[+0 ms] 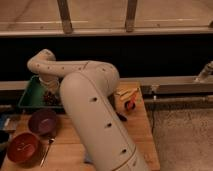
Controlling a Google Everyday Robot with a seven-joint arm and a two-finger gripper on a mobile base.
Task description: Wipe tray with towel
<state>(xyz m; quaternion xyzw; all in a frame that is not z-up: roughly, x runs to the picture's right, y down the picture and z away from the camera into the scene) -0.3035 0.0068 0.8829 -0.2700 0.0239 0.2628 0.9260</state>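
Observation:
The green tray (31, 95) sits at the back left of the wooden table (141, 135). My pale arm rises from the front, bends left and drops its wrist down into the tray. The gripper (50, 97) shows as a pale lump low over the tray's right part, half covered by the arm. I cannot make out the towel as a separate thing; it may be hidden under the gripper.
A purple bowl (43, 121) stands in front of the tray and a red-orange bowl (23, 146) nearer the front left, with a spoon (47, 149) beside them. Small orange and yellow items (129, 98) lie at the back right. The table ends right at speckled floor (182, 135).

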